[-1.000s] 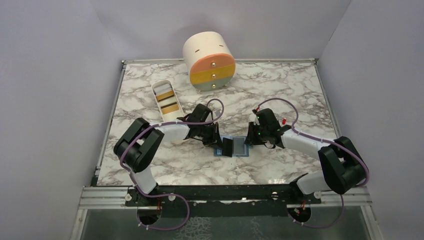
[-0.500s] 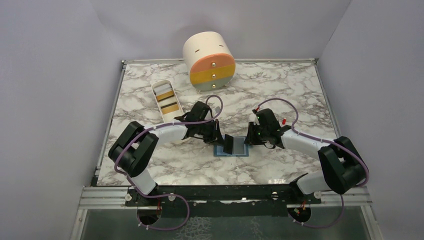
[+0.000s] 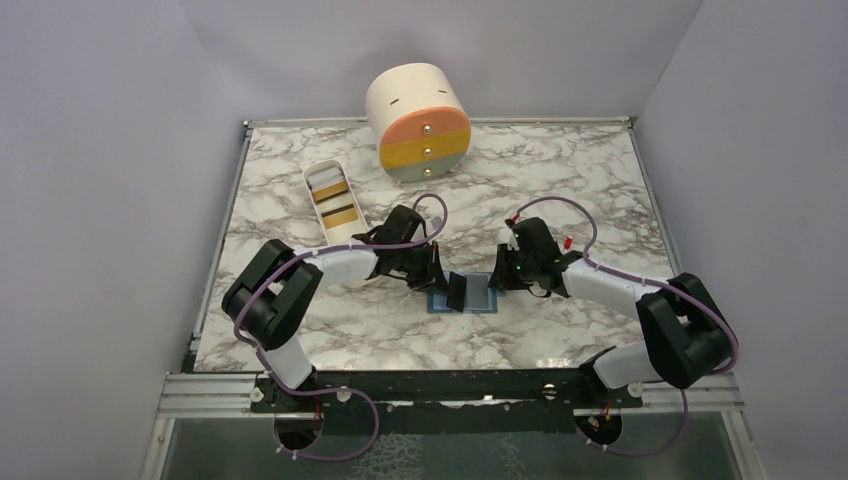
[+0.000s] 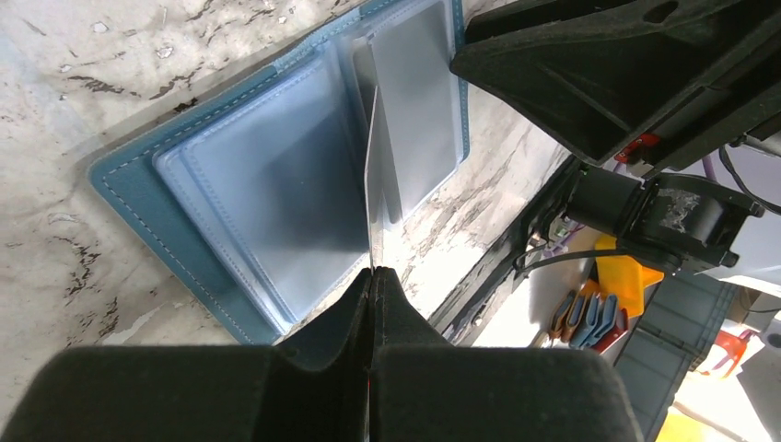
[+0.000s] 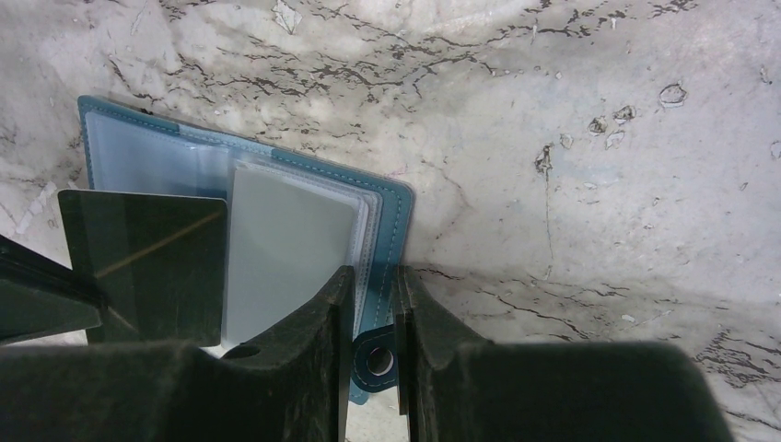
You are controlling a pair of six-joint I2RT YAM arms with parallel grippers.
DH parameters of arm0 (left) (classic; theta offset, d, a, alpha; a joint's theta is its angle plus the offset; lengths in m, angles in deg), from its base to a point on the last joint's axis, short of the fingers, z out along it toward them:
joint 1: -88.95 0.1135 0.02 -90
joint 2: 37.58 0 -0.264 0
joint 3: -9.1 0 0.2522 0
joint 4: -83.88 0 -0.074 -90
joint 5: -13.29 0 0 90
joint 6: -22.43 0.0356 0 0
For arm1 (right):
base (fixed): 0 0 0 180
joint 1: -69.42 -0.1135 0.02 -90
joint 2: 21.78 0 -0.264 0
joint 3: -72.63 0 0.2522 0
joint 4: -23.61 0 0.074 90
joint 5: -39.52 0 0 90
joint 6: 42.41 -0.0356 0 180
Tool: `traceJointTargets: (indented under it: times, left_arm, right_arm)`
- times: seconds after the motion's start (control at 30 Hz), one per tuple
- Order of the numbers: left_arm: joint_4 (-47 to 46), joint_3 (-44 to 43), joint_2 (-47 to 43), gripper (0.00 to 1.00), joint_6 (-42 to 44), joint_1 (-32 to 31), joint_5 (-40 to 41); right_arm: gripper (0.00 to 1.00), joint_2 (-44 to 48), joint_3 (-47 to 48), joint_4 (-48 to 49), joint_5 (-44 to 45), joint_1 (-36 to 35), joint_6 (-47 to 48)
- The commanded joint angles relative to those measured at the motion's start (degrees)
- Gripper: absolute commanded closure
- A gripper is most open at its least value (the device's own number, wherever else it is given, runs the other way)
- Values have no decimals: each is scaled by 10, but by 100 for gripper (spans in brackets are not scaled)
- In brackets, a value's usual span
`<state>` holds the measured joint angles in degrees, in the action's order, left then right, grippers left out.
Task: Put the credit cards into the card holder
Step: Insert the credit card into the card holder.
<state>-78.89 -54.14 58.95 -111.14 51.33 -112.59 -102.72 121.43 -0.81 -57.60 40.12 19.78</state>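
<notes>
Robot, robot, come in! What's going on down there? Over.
Left tool shut on dark thin card, on edge over open blue folding card holder. Right tool pinching holder's edge. No obstruction seen.

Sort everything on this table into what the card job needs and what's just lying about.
For the job:
- card holder, lying open
- dark card, pinched in the left hand
- more cards, waiting in the white tray
- right hand, at the holder's edge

Lying about:
- cream cylinder with three drawers
</notes>
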Motion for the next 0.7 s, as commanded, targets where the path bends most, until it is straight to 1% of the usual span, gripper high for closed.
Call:
traceJointTargets:
  times: [0.0,0.27,0.67]
  left_arm:
    - [-6,-7,19,100,-7,-4,10]
    - [-18,12,28,100,-30,-4,33]
    - [-112,38,24,100,-97,-7,26]
  right_arm:
    - [79,3,-16,-10,1,-3,-4]
    - [78,-1,-13,-5,-2,-3,-6]
    - [78,-3,-29,12,-29,-3,-21]
